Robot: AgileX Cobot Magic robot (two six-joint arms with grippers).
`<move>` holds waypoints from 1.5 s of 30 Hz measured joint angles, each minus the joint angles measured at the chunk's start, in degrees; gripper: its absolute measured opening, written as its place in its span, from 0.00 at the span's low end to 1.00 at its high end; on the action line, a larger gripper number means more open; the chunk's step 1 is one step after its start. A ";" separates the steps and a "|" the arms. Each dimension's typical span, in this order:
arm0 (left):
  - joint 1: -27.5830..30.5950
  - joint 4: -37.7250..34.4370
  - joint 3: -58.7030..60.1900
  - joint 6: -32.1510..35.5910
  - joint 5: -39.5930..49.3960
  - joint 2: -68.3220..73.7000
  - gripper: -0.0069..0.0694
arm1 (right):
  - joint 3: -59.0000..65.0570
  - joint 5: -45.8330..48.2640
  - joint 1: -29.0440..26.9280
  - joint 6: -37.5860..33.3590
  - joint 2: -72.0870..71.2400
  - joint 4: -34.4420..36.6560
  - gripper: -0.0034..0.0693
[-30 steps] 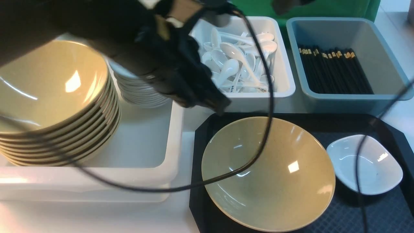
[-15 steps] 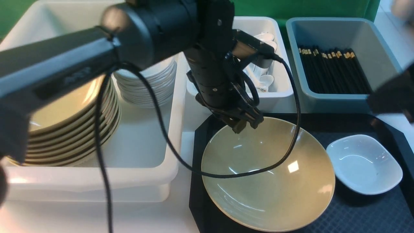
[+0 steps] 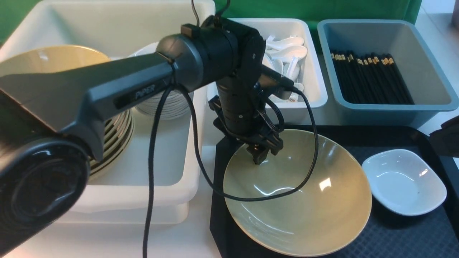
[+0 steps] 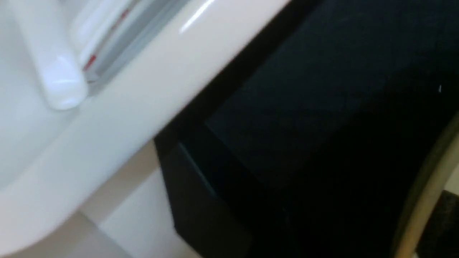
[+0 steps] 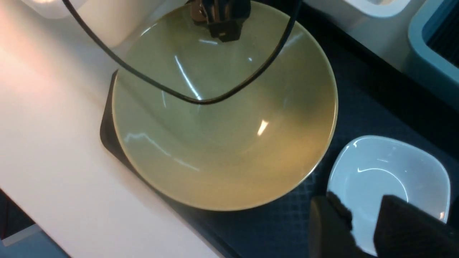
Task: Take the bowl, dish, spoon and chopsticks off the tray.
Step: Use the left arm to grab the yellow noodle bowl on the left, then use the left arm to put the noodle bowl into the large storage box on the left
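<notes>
Here, right gripper (image 5: 360,209) gapes above glossy squarish dish (image 5: 391,168); left gripper (image 3: 260,157), state unclear, at tan bowl (image 3: 304,208).

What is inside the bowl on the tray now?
Only bare glaze shows in the bowl; the left end effector and its cable hide a little near the far rim.

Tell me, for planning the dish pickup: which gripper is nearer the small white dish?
Right. The right gripper hovers at the edge of the dish, jaws apart. The left gripper is at the far rim of the bowl, which lies between it and the dish.
</notes>
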 joint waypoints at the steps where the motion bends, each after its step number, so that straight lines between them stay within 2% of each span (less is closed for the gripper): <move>1: 0.00 -0.81 0.00 0.00 0.00 0.13 0.47 | 0.00 -0.25 0.00 0.00 0.00 0.00 0.35; 4: -0.21 -2.45 -0.28 0.67 0.69 -0.17 0.22 | 0.00 -0.61 0.00 -0.04 0.05 0.00 0.36; 9: -0.11 -5.38 -0.37 1.80 1.73 -3.72 0.12 | 0.00 -0.66 0.00 -0.06 0.05 0.00 0.36; 14: 3.58 -5.95 -0.24 3.16 2.22 -12.15 0.10 | 0.00 -1.39 0.00 -0.85 0.05 1.77 0.34; 21: 19.43 -16.86 -0.20 4.64 5.58 -26.97 0.10 | -4.16 -1.86 0.50 -8.91 3.09 11.11 0.16; 23: 26.43 -19.43 0.58 4.78 7.37 -31.09 0.10 | -6.77 -2.06 2.10 -10.64 4.64 13.21 0.10; 26: 36.82 -20.78 4.11 4.78 8.49 -37.16 0.10 | -10.11 -2.12 5.41 -11.24 6.68 13.89 0.09; 27: 38.26 -20.87 5.12 4.78 8.49 -38.37 0.10 | -10.49 -2.18 5.89 -11.34 6.99 13.98 0.09; 28: 44.06 -20.88 7.64 4.78 8.72 -41.23 0.10 | -11.84 -2.35 7.81 -11.69 8.13 14.17 0.09; 33: 61.59 -22.61 15.98 5.42 8.49 -49.95 0.10 | -13.72 -2.80 12.46 -12.85 11.56 14.30 0.09; 37: 71.33 -26.88 20.41 7.83 7.00 -52.88 0.10 | -13.77 -3.05 14.41 -13.35 14.19 14.35 0.09; 40: 73.79 -29.40 23.57 8.35 3.77 -52.30 0.10 | -13.77 -3.00 14.72 -13.50 15.54 14.35 0.09; 45: 74.02 -30.37 27.48 8.64 0.11 -47.64 0.11 | -13.77 -2.60 14.78 -13.50 16.01 14.15 0.09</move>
